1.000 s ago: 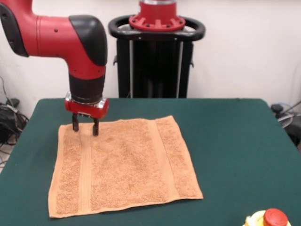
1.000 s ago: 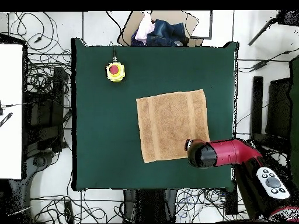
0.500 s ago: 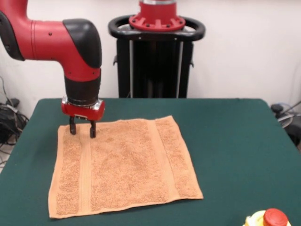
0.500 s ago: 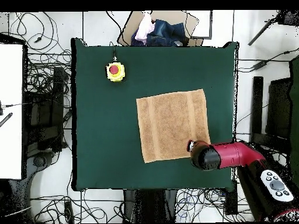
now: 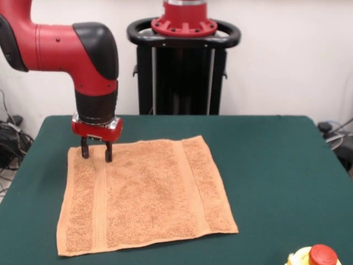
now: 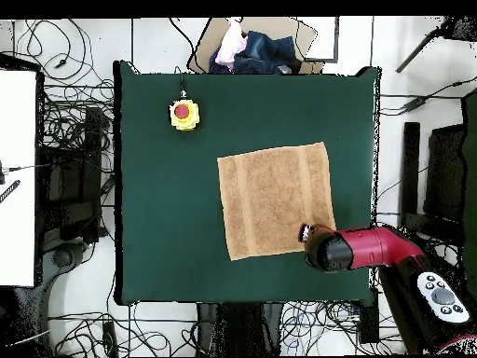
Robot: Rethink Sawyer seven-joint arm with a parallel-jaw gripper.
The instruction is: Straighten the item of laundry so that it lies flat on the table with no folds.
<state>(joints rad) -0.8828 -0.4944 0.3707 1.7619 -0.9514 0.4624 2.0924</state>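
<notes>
Green felt covers the table [image 5: 276, 165], and it will grip terry, so expect the towel to drag rather than slide when you pull it. You have the towel [image 5: 146, 193] spread near the middle of the table, nearer the robot's side in the overhead view [image 6: 275, 200], and from both views it looks already flat, with no fold that you can make out and all four corners showing in the front view. Judge it as light, soft and limp: it has no stiffness to push against, so any shove will bunch it, and only a pull outward from an edge or corner will smooth it. Take it by a hemmed border or a corner, where the cloth is firmer and a pinch catches one layer cleanly.

Your arm [image 5: 83, 49] comes down over the far left corner in the front view. The gripper [image 5: 96, 152] stands there with its two fingers [image 5: 108, 152] parted and nothing between them, tips at or just above the towel near the woven stripe; whether they touch the cloth you cannot tell. A yellow button box with a red cap [image 6: 183, 114] sits well apart.
</notes>
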